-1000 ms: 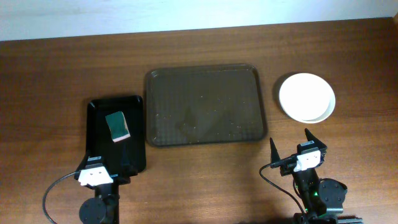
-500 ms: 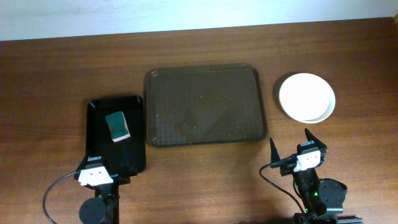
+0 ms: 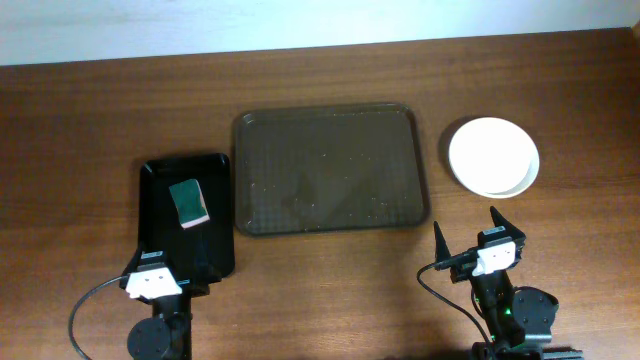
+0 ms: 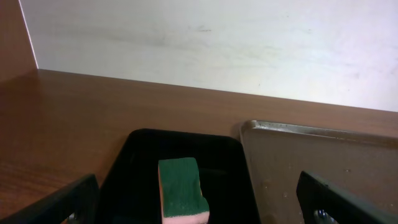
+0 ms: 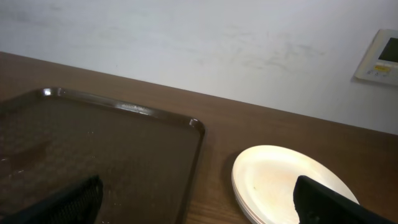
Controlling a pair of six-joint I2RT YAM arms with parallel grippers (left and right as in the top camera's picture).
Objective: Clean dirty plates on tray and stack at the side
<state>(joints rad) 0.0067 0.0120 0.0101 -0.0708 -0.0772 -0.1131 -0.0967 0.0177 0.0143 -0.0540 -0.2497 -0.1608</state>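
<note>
Lying on the brown table (image 3: 90,120) to the right of the tray (image 3: 330,170), the plates (image 3: 493,156) sat stacked one on another, white and round, near the tray's right rim but not touching it. From the right wrist view, layered rims showed at the stack's near edge, and the top plate was plain white. The tray lay at mid-table, its dark textured surface dotted with small pale specks. Just left of it was a smaller glossy black tray (image 3: 160,215) holding a green-topped sponge (image 3: 188,203) with a pink underside.

The right end effector (image 3: 465,222) hovered over bare table below the plates, its fingers spread wide and holding nothing. The left end effector (image 4: 198,186) sat at the near end of the black tray, likewise spread wide and empty, with the sponge ahead of it.
</note>
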